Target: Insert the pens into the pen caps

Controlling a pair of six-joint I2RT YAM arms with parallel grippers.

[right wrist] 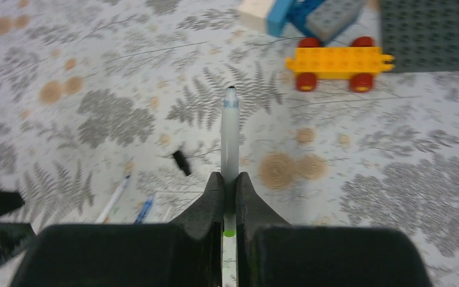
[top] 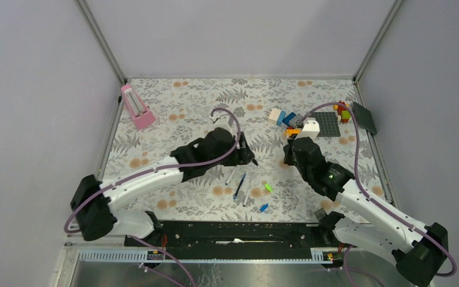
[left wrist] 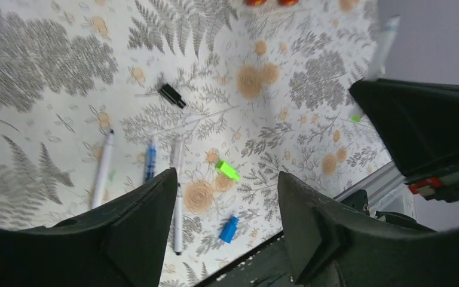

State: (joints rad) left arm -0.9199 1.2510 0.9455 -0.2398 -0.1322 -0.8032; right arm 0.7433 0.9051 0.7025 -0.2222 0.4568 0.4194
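- Three pens (left wrist: 177, 197) are lying loose on the table (left wrist: 48, 60) near its front edge, two white and one blue, roughly parallel.
- Fourth pen (right wrist: 230, 137) is sitting clamped in the right gripper (right wrist: 229, 179), raised off the table with its nib pointing away from the wrist. This is judged to be leaving the nib end free for a cap.
- Left gripper (left wrist: 225, 179) is hovering over the loose pens with its fingers apart and nothing between them, probably lining up on a cap.
- Green cap (left wrist: 228, 170) and blue cap (left wrist: 229, 229) are lying just beside the pens, while the black cap (left wrist: 172, 95) is lying farther in. No fourth cap is showing.
- Bricks (top: 284, 116) are lying mostly toward the back, right of the middle, outside the work.
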